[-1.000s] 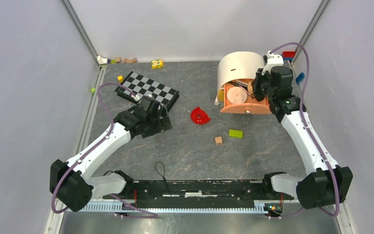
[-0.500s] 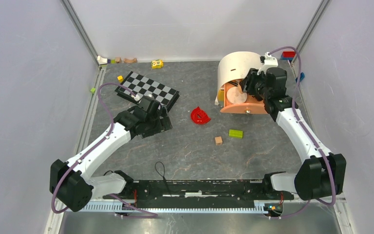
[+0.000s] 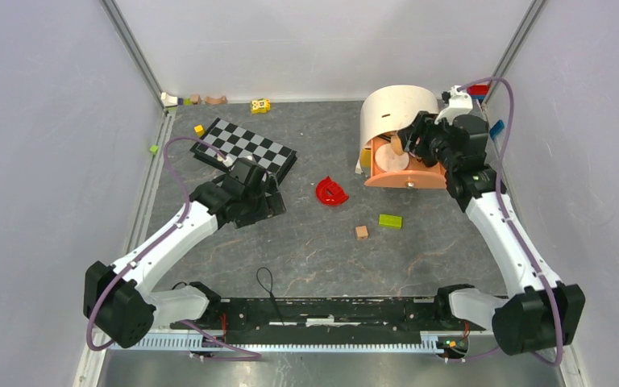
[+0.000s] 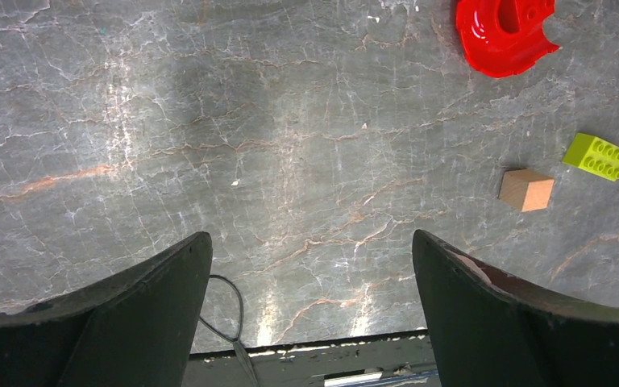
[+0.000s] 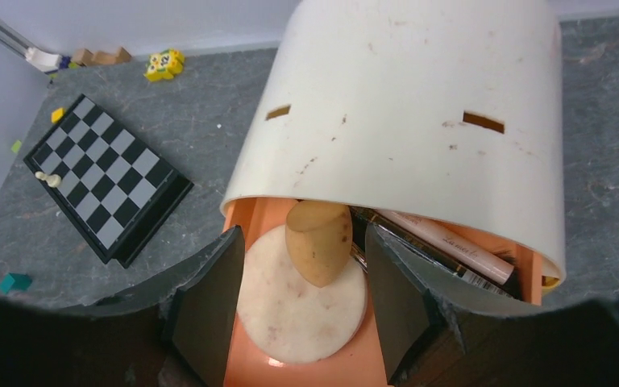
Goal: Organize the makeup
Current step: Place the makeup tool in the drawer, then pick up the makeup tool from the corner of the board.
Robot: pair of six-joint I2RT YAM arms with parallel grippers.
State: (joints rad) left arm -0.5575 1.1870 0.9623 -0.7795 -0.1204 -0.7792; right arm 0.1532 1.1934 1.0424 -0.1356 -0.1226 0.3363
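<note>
The makeup lies in an orange case (image 3: 407, 179) under a curved white lid (image 3: 395, 109) at the back right. In the right wrist view an orange teardrop sponge (image 5: 319, 242) rests on a round peach compact (image 5: 298, 314). A pink stick (image 5: 443, 238) and a black-gold tube (image 5: 451, 266) lie under the lid (image 5: 403, 105). My right gripper (image 5: 302, 298) is open, its fingers either side of the sponge and compact without touching them; it also shows in the top view (image 3: 409, 142). My left gripper (image 4: 310, 266) is open and empty over bare table, left of centre (image 3: 270, 201).
A chessboard (image 3: 246, 147) lies at the back left, just behind my left arm. A red curved piece (image 3: 331, 191), a green block (image 3: 390, 220) and a wooden cube (image 3: 361, 232) lie mid-table. Small toys line the back wall. The case sits close to the right wall.
My right gripper shifted only slightly over the case opening and opened. The sponge now shows lying on the compact. The left arm has not moved.
</note>
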